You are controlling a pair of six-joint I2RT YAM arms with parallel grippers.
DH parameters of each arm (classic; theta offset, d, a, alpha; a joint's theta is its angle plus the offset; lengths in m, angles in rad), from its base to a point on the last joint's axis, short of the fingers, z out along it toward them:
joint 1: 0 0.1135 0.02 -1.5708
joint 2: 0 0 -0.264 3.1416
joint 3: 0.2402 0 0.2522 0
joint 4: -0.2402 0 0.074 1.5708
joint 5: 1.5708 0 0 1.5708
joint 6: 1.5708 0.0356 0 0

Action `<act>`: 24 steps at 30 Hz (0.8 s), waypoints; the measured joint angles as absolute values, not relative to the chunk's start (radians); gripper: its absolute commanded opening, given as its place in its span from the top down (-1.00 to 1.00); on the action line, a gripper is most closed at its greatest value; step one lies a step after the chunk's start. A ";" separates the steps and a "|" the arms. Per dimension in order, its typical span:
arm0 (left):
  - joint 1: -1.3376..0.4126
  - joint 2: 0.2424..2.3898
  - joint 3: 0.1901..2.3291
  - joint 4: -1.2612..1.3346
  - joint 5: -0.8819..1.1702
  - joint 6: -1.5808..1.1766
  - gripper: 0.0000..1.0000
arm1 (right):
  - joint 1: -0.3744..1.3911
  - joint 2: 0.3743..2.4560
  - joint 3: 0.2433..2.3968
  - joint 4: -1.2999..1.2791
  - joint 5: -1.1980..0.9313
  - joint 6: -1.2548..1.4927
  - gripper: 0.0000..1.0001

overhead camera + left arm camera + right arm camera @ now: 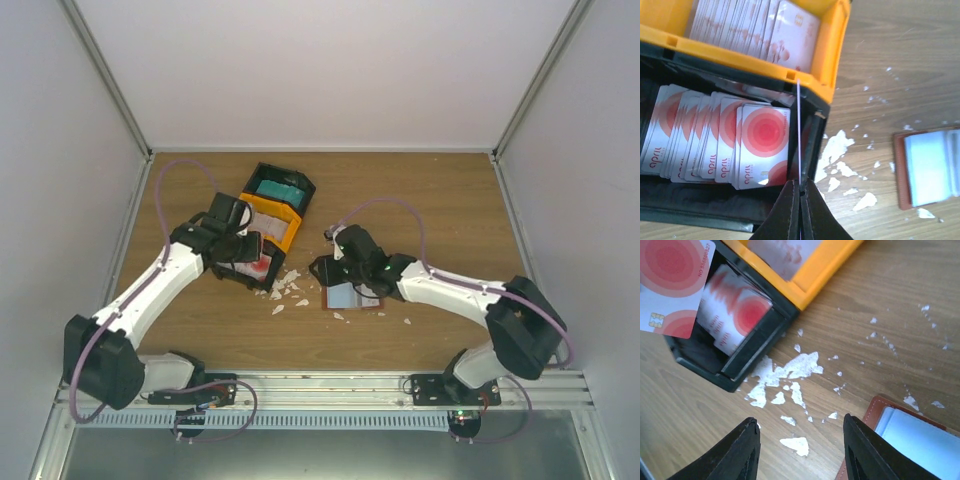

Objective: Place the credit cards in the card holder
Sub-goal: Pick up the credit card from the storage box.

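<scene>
My left gripper [800,187] is shut on a red-and-white credit card [798,130], seen edge-on, and holds it over the near black bin's right wall. The card's face shows in the right wrist view [670,285]. More red-and-white cards [715,145] stand in that bin. Whitish cards [755,30] fill the orange bin and teal cards [278,187] the far bin. The brown card holder [350,297] lies open on the table with its light-blue sleeves showing. My right gripper [800,422] is open and empty just left of the holder [880,412].
The black-and-orange three-bin tray [290,220] sits left of centre. Irregular white scraps [288,290] lie scattered between the tray and the holder, and also show in both wrist views [837,150] [790,370]. White walls enclose the wooden table.
</scene>
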State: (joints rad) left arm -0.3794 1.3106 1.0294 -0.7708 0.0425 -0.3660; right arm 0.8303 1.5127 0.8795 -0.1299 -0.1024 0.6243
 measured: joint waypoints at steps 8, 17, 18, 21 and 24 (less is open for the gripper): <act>-0.387 1.085 0.941 -0.628 0.224 -0.475 1.00 | 0.817 1.312 0.854 -0.196 -0.005 0.625 -0.06; -0.603 0.989 0.617 -0.189 0.350 -0.779 1.00 | 0.777 1.163 0.743 -0.416 0.170 0.656 -0.09; -0.631 0.995 0.603 -0.153 0.346 -0.802 1.00 | 0.773 1.155 0.730 -0.437 0.181 0.663 -0.09; -0.698 1.032 0.564 -0.030 0.324 -0.867 1.00 | 0.762 1.132 0.690 -0.483 0.200 0.686 -0.10; -0.753 1.106 0.533 0.072 0.284 -0.910 1.00 | 0.755 1.108 0.649 -0.512 0.202 0.706 -0.13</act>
State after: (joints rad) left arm -0.7532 1.1061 0.5335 0.0715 0.2844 -0.9104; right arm 0.7547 1.1076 0.6495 -0.5117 0.2016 0.7055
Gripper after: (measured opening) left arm 0.007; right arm 0.550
